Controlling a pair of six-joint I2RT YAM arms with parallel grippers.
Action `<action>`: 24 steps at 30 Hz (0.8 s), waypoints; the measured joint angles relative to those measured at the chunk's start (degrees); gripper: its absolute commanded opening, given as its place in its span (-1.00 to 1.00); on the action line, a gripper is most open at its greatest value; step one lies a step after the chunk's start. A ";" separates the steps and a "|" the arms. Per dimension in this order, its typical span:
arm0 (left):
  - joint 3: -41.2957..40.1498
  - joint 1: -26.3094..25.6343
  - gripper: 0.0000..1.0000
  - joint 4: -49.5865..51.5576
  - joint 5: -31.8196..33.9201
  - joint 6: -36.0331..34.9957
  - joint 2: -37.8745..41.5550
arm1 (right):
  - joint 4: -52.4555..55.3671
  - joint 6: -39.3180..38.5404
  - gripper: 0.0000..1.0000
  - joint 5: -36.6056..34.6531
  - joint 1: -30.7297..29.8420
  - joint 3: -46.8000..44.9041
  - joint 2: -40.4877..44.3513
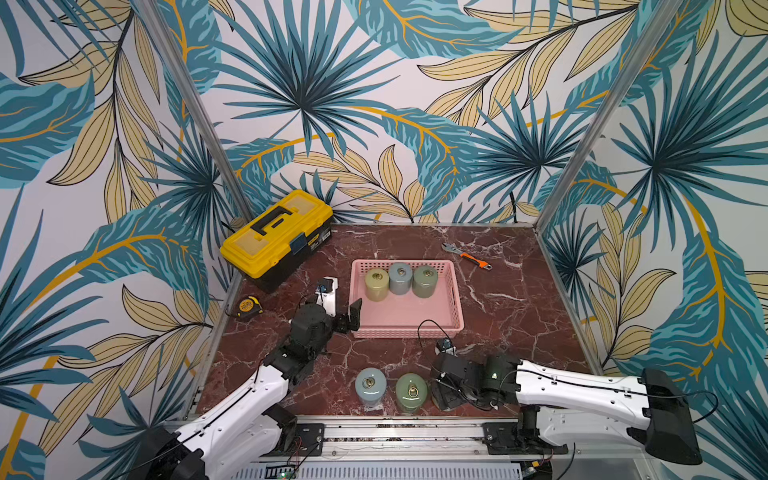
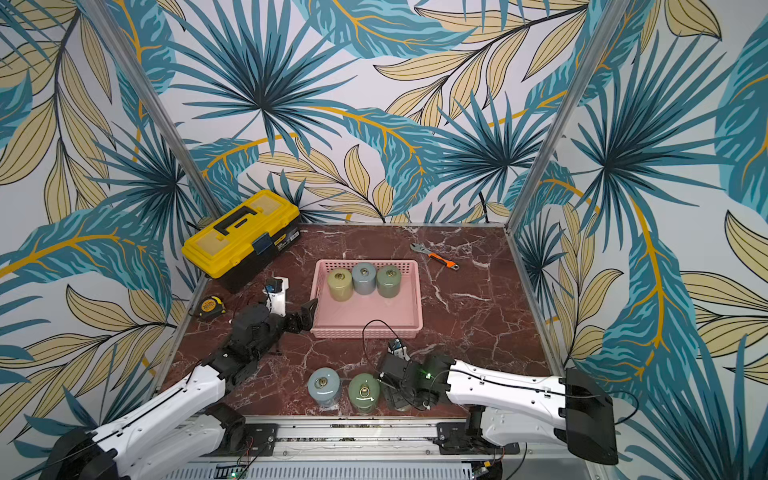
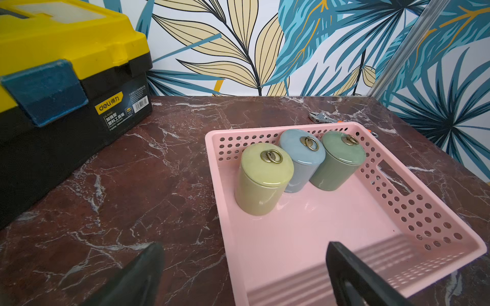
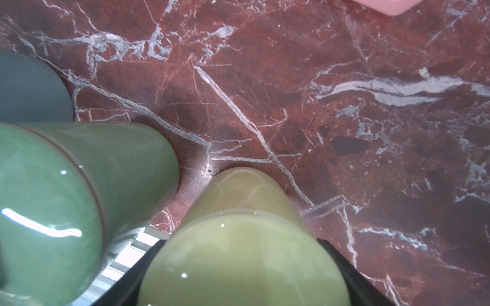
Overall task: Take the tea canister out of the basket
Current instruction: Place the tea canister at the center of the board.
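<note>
Three canisters stand upright in a row along the far wall of the pink basket (image 1: 407, 332): a yellow canister (image 3: 265, 180), a blue canister (image 3: 302, 159) and a green canister (image 3: 336, 161), packed close, ring-handled lids up. The left gripper (image 3: 244, 247) hangs at the basket's near left corner, spread wide and holding nothing. One finger is over the desk (image 3: 159, 172) and its partner over the basket floor, so the left wall runs between them. From there the yellow canister lies straight ahead, nearest of the three, its long axis vertical, and the left arm is clearly the closer one. The right gripper (image 4: 240, 242) sits low at the front of the desk, well apart from the basket, closed on a second yellow canister (image 4: 246, 201) whose base rests on the desk. The coming reach probably needs the left gripper to clear the wall and straddle the yellow canister's sides.
</note>
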State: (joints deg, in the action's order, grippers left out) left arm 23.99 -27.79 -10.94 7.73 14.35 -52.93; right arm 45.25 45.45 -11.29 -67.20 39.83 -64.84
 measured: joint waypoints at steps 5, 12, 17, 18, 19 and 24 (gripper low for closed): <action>0.02 0.00 1.00 0.00 -0.02 0.00 0.00 | -0.15 0.52 0.65 -0.04 -0.42 -0.24 -0.07; 0.00 0.00 1.00 0.00 0.00 0.02 0.00 | -0.61 1.20 0.99 -0.04 -0.81 -0.24 -0.81; 0.00 0.00 1.00 0.00 0.00 0.02 0.00 | -0.59 1.31 0.99 -0.26 -0.94 -0.20 -0.85; 0.02 0.00 1.00 0.00 -0.02 0.02 0.00 | -0.57 1.31 0.99 -0.35 -0.96 -0.17 -0.83; 0.02 0.00 1.00 0.00 0.00 0.00 0.00 | -0.48 1.31 0.98 -0.55 -0.96 -0.11 -0.79; 0.00 0.00 1.00 0.00 -0.02 0.02 0.00 | 0.28 1.25 0.99 -1.88 -0.96 1.22 0.07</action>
State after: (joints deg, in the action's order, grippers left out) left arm 23.99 -27.79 -10.94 7.70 14.37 -52.93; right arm 45.54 46.70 -13.17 -68.16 41.06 -64.77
